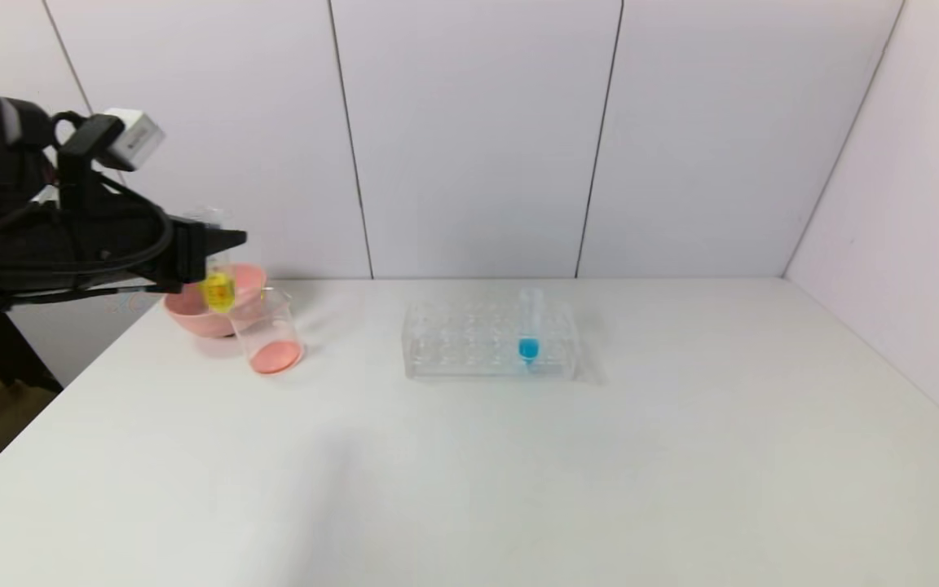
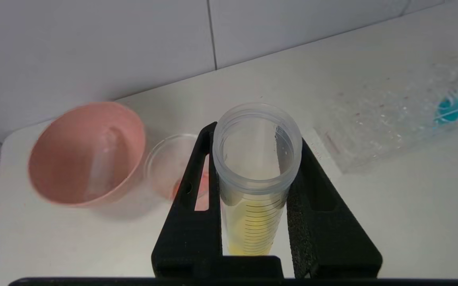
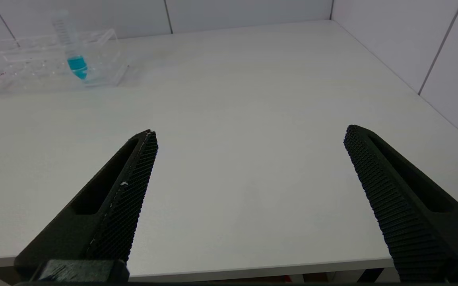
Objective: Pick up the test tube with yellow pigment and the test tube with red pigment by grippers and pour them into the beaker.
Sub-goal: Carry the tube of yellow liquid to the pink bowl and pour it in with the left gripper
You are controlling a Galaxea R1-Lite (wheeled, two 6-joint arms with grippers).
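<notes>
Here the left hand carries the yellow tube upright beside the beaker, ready to pour.

The left hand [image 1: 221, 249] is clamped on the test tube with yellow pigment [image 1: 218, 287], gripping it partway up so the open mouth faces up and the liquid stays low; it hangs above the table [image 1: 469, 473] at the far left, between the pink bowl [image 1: 192, 314] and the beaker [image 1: 270, 334], and looks set for a tip toward the beaker. The beaker already holds a red-orange pool at its bottom, and a clear empty tube lies inside the bowl, which suggests the red tube has been emptied. The clear rack [image 1: 490, 338] near mid-table keeps only the blue tube [image 1: 528, 326] standing. The right hand [image 3: 249, 167] waits with fingers spread wide, holding nothing, over the table's near right part, well away from the work.
</notes>
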